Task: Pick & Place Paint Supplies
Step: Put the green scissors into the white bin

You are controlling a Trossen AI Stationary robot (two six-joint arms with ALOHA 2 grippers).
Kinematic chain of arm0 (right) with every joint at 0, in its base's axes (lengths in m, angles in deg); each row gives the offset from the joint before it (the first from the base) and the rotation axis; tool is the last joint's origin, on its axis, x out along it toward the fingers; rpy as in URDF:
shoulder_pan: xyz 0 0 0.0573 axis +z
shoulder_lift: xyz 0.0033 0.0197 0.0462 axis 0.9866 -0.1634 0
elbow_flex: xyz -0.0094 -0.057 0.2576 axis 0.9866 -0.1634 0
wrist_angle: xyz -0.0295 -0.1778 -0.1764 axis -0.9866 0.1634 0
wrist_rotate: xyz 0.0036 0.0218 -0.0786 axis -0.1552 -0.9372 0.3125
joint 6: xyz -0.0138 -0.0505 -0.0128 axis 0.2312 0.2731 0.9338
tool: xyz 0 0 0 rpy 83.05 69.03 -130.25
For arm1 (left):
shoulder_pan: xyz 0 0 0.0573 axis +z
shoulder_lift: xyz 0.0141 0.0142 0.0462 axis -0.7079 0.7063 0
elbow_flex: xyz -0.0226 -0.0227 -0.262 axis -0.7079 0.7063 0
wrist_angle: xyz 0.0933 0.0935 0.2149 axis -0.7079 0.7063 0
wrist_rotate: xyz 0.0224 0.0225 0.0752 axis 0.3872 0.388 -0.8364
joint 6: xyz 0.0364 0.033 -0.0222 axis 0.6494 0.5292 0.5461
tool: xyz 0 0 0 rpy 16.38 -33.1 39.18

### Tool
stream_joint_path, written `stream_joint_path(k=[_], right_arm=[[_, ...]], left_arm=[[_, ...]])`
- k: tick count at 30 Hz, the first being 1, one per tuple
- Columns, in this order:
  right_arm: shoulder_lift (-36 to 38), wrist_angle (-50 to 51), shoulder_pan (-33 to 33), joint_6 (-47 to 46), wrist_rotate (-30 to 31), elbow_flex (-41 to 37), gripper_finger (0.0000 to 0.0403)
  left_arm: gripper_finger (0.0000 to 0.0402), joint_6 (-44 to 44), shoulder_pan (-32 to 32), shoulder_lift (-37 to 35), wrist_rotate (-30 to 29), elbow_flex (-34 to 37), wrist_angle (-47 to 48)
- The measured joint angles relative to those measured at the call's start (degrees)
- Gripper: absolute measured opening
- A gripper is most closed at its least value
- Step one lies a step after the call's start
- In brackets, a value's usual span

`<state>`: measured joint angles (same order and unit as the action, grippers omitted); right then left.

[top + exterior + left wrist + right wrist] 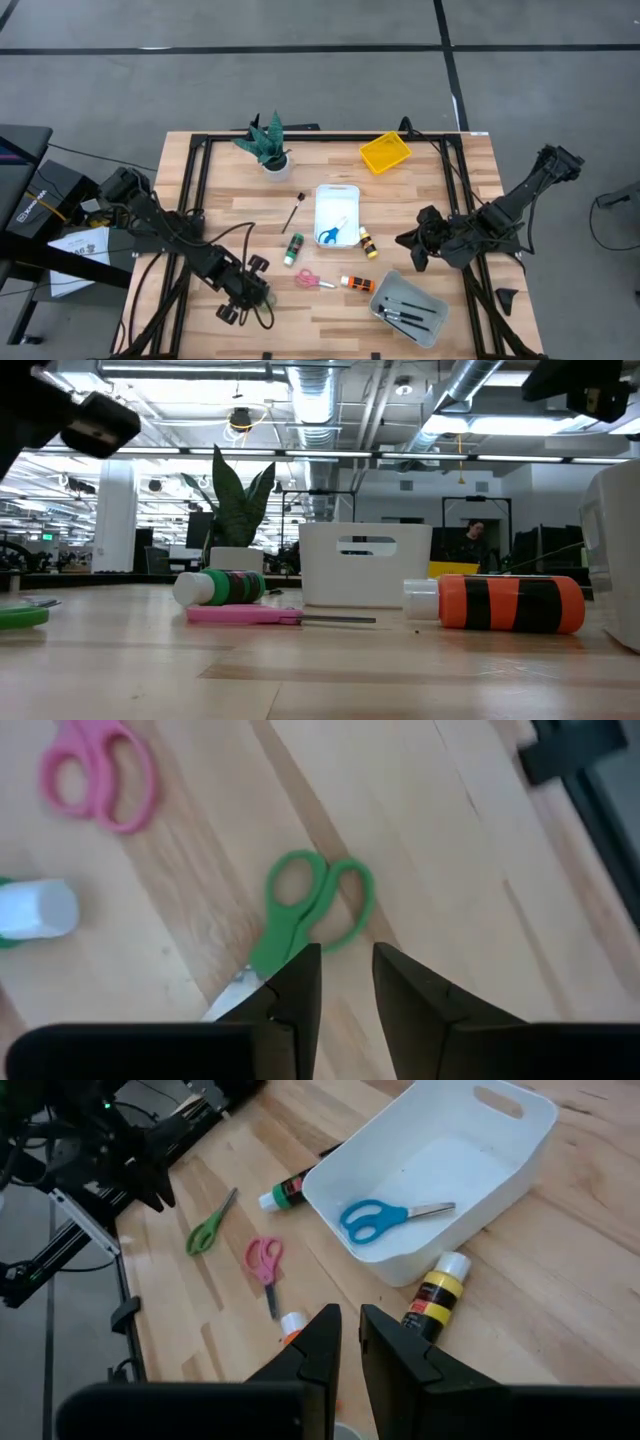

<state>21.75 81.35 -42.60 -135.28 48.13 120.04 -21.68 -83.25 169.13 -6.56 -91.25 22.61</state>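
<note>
Hovering low over the green scissors [310,910], the left gripper [345,982] shows a narrow gap between its fingers, nothing pinched. Those scissors lie flat on the bench [420,200] near its front left, just beside the pink scissors [312,281]. They look light, stiff and thin, hard to get under; the pivot where handles meet blades seems the surest hold. Their blade tips vanish behind the fingers. Over on the right, the right gripper [345,1342] waits, also narrow and empty, facing the white tray [480,1140] with the blue scissors [385,1217] inside.
</note>
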Motion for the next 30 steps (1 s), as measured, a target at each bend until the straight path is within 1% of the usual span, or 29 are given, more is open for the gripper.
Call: stream_joint_path(k=[4, 8, 11, 16, 21, 27, 30], right_arm=[[0.0, 0.1, -0.6, 0.4, 0.0, 0.0, 0.0039], [0.0, 0.1, -1.3, 1.3, 0.2, 0.0, 0.0039], [0.0, 0.3, -1.5, 1.5, 0.4, 0.0, 0.0039], [0.0, 0.3, -1.5, 1.5, 0.4, 0.0, 0.0039], [0.0, 1.0, -1.5, 1.5, 0.4, 0.0, 0.0039], [0.0, 1.3, -1.5, 1.5, 0.5, 0.0, 0.0039], [0.0, 1.4, -1.5, 1.5, 0.6, 0.0, 0.0039]], left_arm=[[0.0086, 5.5, -0.8, 0.4, 1.0, 1.1, -1.1], [0.0086, 11.5, -1.2, 2.8, 3.7, 1.2, -3.1], [0.0086, 14.8, -1.5, 5.2, 4.5, 1.2, -3.9], [0.0086, 18.6, -1.3, 8.0, 4.0, 1.2, -4.9], [0.0086, 23.3, -1.2, 8.9, 0.9, 1.0, -6.0], [0.0086, 23.8, -1.2, 8.9, -0.5, 1.0, -6.1], [0.0086, 25.9, -1.3, 8.9, -0.5, 1.0, -6.3]])
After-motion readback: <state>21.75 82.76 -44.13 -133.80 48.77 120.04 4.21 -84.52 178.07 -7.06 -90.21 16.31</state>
